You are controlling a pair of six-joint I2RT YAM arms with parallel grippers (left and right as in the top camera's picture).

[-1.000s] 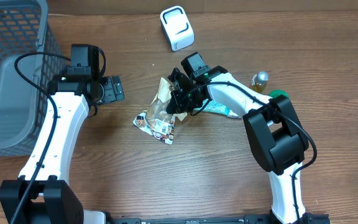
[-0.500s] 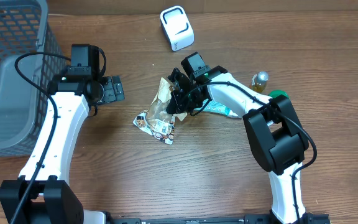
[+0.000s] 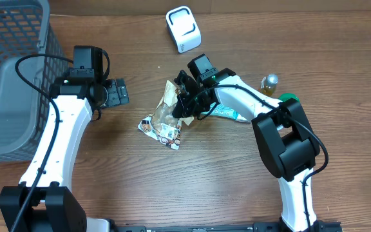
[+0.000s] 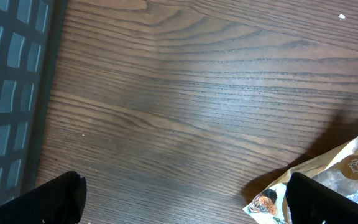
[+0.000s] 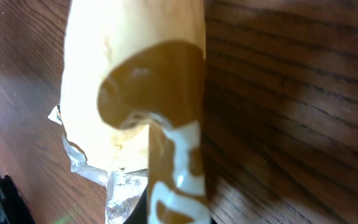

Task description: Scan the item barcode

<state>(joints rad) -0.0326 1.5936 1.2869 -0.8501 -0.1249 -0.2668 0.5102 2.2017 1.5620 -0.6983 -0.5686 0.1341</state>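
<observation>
The item is a crinkled brown-and-cream snack pouch (image 3: 161,120) lying on the wooden table, its printed end toward the front. My right gripper (image 3: 184,103) is shut on the pouch's upper edge. In the right wrist view the pouch (image 5: 135,93) covers the middle-left of the frame and hides most of the right gripper (image 5: 166,211). A white scanner (image 3: 183,29) stands at the back of the table. My left gripper (image 3: 116,92) hangs open to the left of the pouch, holding nothing. In the left wrist view its fingers (image 4: 58,199) are spread wide, and a corner of the pouch (image 4: 347,168) shows at the right.
A grey mesh basket (image 3: 11,77) fills the left side. A teal packet (image 3: 229,113), a small gold-capped bottle (image 3: 270,82) and a green object (image 3: 289,98) lie beside the right arm.
</observation>
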